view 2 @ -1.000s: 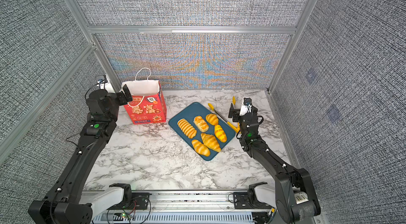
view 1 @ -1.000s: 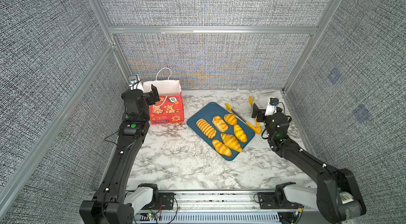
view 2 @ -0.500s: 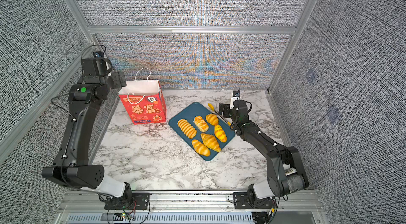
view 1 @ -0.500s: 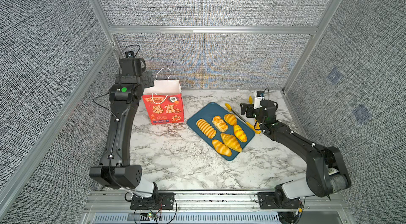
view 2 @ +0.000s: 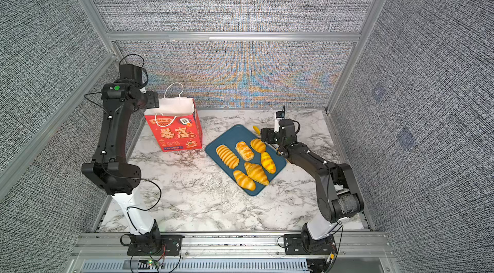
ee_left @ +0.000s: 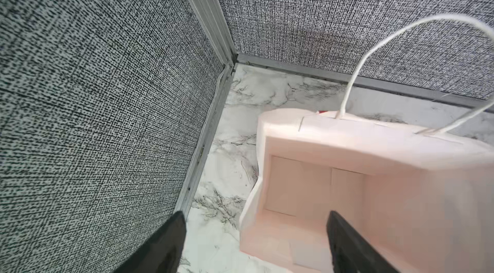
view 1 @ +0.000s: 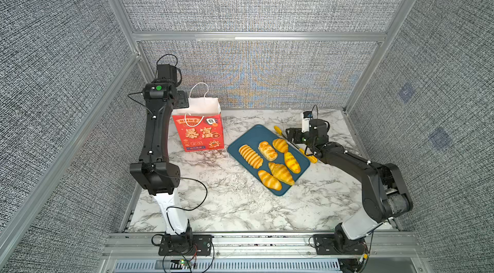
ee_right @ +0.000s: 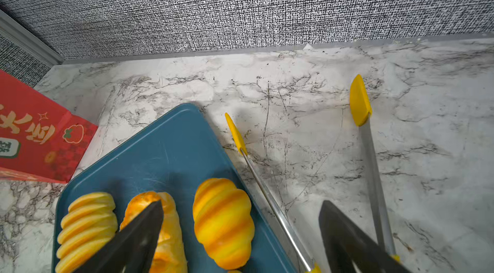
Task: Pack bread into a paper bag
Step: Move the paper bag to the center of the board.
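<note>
Red paper bag point(view 1: 199, 129) stood at the counter's point(view 1: 227, 204) ten o'clock; bread point(view 1: 280, 174) lay on a tray point(view 1: 248, 135) at its four o'clock. Left pincer point(ee_left: 255, 215), open, straddled the bag's rim, which could crumple if pinched; right pincer point(ee_right: 240, 204), open, hovered over tongs point(ee_right: 267, 199).

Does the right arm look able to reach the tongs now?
Likely yes: the right claw hangs open close over the tongs, which lie uncovered on the table beside the tray.

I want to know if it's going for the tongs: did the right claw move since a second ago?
Yes. The right claw slid sideways toward the blue tray; it now hangs over the tongs beside the tray's edge.
</note>
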Available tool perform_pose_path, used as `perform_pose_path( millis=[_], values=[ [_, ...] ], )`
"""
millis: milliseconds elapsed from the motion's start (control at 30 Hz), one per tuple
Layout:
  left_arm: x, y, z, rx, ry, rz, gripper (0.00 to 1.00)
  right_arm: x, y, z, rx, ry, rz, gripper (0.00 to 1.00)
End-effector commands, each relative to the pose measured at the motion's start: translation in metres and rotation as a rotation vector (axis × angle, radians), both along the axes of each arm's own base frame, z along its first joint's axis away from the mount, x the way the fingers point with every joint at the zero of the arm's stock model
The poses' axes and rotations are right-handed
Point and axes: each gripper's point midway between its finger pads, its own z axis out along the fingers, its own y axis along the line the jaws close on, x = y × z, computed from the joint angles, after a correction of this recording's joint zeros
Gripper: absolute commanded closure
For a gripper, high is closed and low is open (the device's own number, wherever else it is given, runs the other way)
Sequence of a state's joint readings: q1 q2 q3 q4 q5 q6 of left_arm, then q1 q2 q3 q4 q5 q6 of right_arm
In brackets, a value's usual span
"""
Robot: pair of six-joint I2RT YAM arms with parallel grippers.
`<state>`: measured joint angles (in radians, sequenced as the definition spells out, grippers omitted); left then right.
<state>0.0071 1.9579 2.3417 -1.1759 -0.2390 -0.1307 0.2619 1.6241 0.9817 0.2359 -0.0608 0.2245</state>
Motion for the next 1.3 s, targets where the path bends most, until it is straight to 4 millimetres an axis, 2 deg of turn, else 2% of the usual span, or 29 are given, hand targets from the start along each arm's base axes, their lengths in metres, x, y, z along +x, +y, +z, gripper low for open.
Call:
perform_pose_path(
  millis=[0,133,333,400,433,533,700,767,1000,1267],
  values=[
    [-0.006,0.004,-0.015,-0.008,0.07,-0.003,0.17,0.0,0.004,-0.001,0.013,0.0,0.019,0.08],
    [0.001,0.002,-0.038,-0.034,0.13,-0.02,0.21,0.0,0.007,-0.004,0.019,0.013,0.032,0.09],
    [0.014,0.012,-0.052,-0.026,0.139,0.002,0.22,-0.002,0.011,-0.017,0.028,0.032,0.044,0.09],
    [0.018,0.012,-0.058,-0.043,0.151,-0.005,0.26,-0.002,0.012,-0.02,0.029,0.038,0.047,0.1],
    [0.019,0.013,-0.062,-0.048,0.16,-0.006,0.3,-0.001,0.013,-0.022,0.028,0.04,0.047,0.11],
    [0.019,0.013,-0.067,-0.05,0.179,-0.009,0.55,-0.001,0.015,-0.025,0.026,0.051,0.051,0.12],
    [0.018,0.011,-0.064,-0.052,0.174,-0.024,0.89,0.0,0.018,-0.026,0.015,0.055,0.058,0.12],
    [0.017,0.01,-0.063,-0.052,0.177,-0.034,0.98,0.001,0.019,-0.026,0.015,0.058,0.061,0.12],
    [0.007,0.012,-0.061,-0.03,0.211,-0.068,1.0,0.001,0.028,-0.027,-0.001,0.063,0.071,0.12],
    [-0.014,0.016,-0.052,-0.047,0.206,-0.095,1.0,0.003,0.033,-0.028,-0.025,0.085,0.066,0.12]
  ],
)
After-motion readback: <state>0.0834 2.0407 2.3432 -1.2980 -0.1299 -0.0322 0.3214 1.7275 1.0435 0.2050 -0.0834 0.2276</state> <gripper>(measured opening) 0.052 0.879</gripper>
